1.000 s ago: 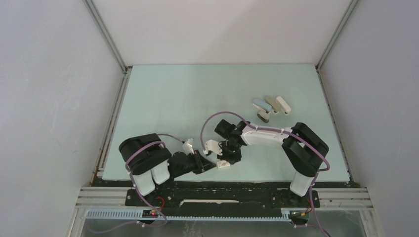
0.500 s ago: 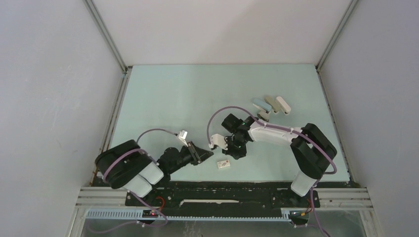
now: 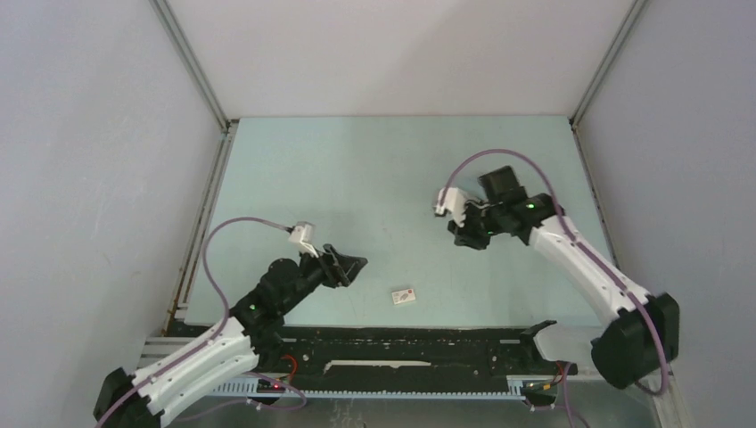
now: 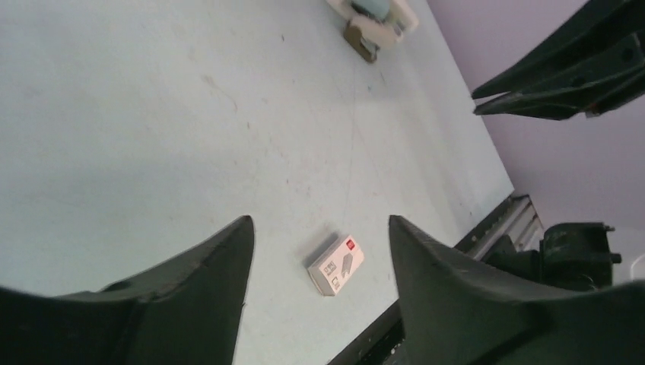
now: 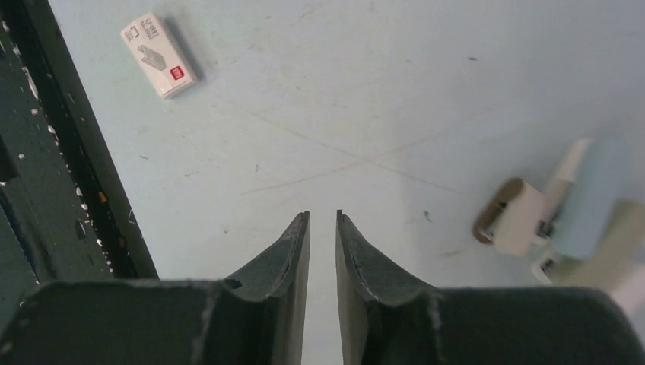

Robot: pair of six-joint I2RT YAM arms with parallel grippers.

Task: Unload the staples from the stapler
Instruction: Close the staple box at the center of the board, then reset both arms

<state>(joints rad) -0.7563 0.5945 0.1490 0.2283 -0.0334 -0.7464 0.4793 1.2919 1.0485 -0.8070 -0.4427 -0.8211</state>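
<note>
— At the far right of the table (image 3: pixel 294 169), is that where the stapler (image 5: pixel 595 199) lies?
— Yes, huddled against other small pieces, near the right gripper (image 5: pixel 322 217). Its jaws are a slit apart and empty.
— And the left gripper (image 4: pixel 319 222)?
— Spread wide and empty, pointed toward the white box (image 4: pixel 335 265).
— Which step?
— Reaching, I'd judge. Next it must widen and take the blue one alone.

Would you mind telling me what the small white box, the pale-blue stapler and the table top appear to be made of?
The small white box looks like matte printed cardboard: sharp edges, printed drawing, red mark. The stapler seems smooth plastic, by its rounded, even pale-blue body, though blurred. The table top appears a matte painted or laminated board, faintly scratched.
</note>
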